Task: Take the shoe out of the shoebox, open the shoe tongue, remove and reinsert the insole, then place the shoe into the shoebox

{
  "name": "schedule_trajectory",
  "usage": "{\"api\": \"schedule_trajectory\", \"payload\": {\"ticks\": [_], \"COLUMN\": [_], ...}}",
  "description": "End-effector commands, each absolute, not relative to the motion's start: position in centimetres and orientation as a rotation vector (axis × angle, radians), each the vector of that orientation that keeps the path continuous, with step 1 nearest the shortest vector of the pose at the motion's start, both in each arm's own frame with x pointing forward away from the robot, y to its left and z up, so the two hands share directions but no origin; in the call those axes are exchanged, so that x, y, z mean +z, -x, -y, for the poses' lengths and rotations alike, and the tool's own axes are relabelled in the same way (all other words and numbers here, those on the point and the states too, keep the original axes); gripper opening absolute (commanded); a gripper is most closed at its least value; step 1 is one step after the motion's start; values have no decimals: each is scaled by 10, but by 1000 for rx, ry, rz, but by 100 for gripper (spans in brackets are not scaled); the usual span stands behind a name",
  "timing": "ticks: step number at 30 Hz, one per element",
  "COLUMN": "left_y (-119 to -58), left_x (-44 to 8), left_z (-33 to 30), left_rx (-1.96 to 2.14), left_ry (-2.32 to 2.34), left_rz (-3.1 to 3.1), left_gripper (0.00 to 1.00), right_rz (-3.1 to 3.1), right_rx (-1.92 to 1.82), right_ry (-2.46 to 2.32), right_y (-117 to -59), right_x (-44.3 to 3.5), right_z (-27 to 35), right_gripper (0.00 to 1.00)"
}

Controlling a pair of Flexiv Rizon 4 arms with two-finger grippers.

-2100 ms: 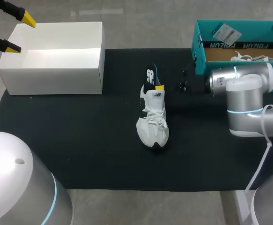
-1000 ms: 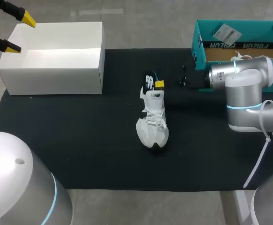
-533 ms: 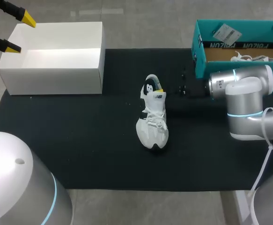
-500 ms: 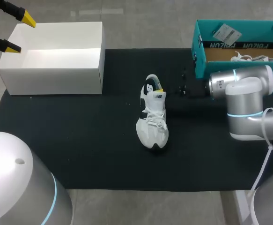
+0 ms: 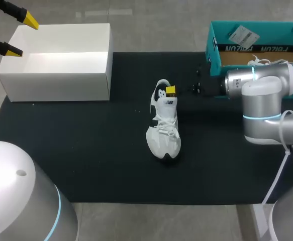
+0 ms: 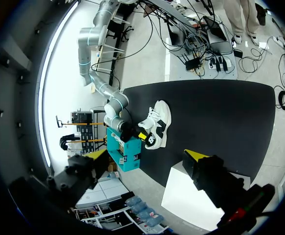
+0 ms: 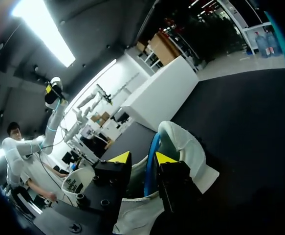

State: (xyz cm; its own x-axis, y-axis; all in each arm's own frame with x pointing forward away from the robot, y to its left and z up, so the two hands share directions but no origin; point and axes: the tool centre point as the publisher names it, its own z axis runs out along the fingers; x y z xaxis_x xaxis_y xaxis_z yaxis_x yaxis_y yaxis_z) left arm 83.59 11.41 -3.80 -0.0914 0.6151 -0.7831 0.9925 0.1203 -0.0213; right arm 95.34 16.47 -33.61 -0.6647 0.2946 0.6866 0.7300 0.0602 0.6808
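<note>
The white shoe (image 5: 164,125) lies on the black mat (image 5: 86,150) at mid-table, toe toward the front edge. Its dark insole (image 5: 161,93) sits down in the heel opening. My right gripper (image 5: 170,91) is at the heel. In the right wrist view, the right gripper (image 7: 142,157) has its fingers apart, with the insole's blue edge (image 7: 151,164) between them and the white heel collar (image 7: 184,144) just ahead. My left gripper (image 5: 8,32) hangs open and empty over the white box's (image 5: 61,55) far left corner. From the left wrist view the shoe (image 6: 157,122) looks small and far off.
The teal shoebox (image 5: 214,55) stands at the back right, a white shoe's laces (image 5: 267,62) showing inside. The white box's (image 6: 196,205) open top is near my left gripper (image 6: 144,159). Bare mat lies left of and in front of the shoe.
The insole, which stuck out behind the heel, has gone down into the shoe. My right gripper's fingers have parted. The left arm has not moved.
</note>
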Motion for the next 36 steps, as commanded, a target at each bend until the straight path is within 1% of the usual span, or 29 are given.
{"api": "schedule_trajectory", "payload": {"ticks": [1,2,4,6,26,27,28,29,30,36], "left_y": [-838,-838,-838,-838,-838,-838,-838,-838,-838,-838], "left_x": [-37,-37,-37,-37,-37,-37,-37,-37,-37,-37], "left_z": [-114,-114,-114,-114,-114,-114,-114,-114,-114,-114], "left_rx": [-779,-779,-779,-779,-779,-779,-779,-779,-779,-779], "left_ry": [-1567,-1567,-1567,-1567,-1567,-1567,-1567,-1567,-1567,-1567], "left_rz": [-1783,-1783,-1783,-1783,-1783,-1783,-1783,-1783,-1783,-1783], "left_gripper": [100,100,100,100,100,100,100,100,100,100], "right_rz": [1975,1974,1967,1961,1926,1927,1930,1938,1944,1966], "right_rx": [-1626,-1625,-1624,-1623,-1532,-1533,-1539,-1541,-1543,-1551], "right_ry": [1021,1021,1028,1037,1093,1095,1096,1095,1095,1093], "right_y": [-959,-959,-958,-957,-923,-923,-924,-925,-927,-931], "right_x": [-341,-342,-344,-346,-362,-362,-361,-360,-358,-353], "right_z": [-170,-170,-170,-169,-171,-171,-171,-171,-171,-172], "right_gripper": [22,19,7,0,0,18,41,60,100,100]}}
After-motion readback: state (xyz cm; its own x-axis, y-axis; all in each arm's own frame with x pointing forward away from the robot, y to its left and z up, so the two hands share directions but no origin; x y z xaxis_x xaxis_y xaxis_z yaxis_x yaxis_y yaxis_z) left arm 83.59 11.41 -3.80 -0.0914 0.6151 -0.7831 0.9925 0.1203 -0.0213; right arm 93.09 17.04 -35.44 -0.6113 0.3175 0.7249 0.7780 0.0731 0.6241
